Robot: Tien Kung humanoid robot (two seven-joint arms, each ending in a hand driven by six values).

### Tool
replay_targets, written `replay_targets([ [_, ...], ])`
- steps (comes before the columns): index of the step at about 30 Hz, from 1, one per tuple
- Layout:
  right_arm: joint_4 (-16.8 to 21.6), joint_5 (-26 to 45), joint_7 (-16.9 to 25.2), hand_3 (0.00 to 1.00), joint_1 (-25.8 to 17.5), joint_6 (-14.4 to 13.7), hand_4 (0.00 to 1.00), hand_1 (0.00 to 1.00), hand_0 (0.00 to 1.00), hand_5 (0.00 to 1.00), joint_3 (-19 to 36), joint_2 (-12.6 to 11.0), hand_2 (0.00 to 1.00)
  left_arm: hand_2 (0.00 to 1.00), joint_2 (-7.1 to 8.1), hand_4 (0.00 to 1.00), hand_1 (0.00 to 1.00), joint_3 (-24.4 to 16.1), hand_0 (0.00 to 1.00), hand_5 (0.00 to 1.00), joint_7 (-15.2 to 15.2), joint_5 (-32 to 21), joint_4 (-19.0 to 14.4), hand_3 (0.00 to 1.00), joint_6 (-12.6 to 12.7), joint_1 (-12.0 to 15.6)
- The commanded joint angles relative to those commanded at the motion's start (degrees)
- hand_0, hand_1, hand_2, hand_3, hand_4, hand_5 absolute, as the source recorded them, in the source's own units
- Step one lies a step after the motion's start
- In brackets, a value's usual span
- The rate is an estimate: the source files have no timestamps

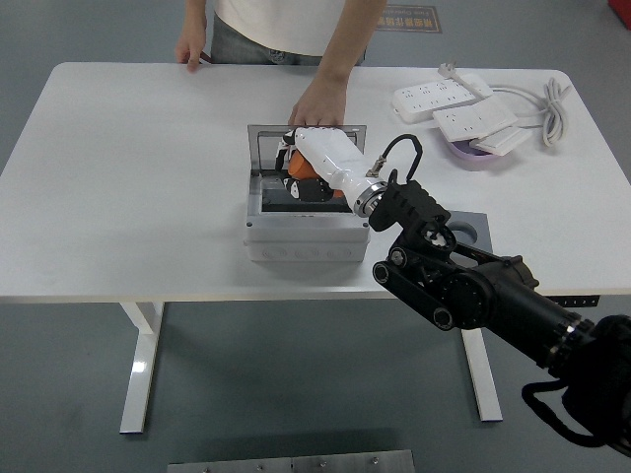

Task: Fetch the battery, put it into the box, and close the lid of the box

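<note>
Robot right arm (473, 291): black, chunky round joints w/ screws; white-shelled right hand (320, 158) past a silver wrist ring; black cable loops at wrist. Person (286, 25) at table's (118, 177) far side: white top, grey jeans.
</note>
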Motion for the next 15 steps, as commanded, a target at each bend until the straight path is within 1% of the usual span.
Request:
replay_targets([
  [7,-0.2,0.4,0.0,0.343,1.1,0.1,0.19,0.239,0.198,0.002,-1.8,0.3,0.3,0.569,0.01,0.655,0.714,-0.1,0.638,0.062,0.1,0.2,0.0,0.561,0.0,-0.1],
  [15,-0.8,0.5,0.2,0.342,1.9,-0.2,0.189,0.24,0.197,0.002,-2.5,0.4,0.3,0.569,0.07,0.655,0.714,-0.2,0.638,0.062,0.3,0.5,0.0,0.561,-0.1,0.0],
])
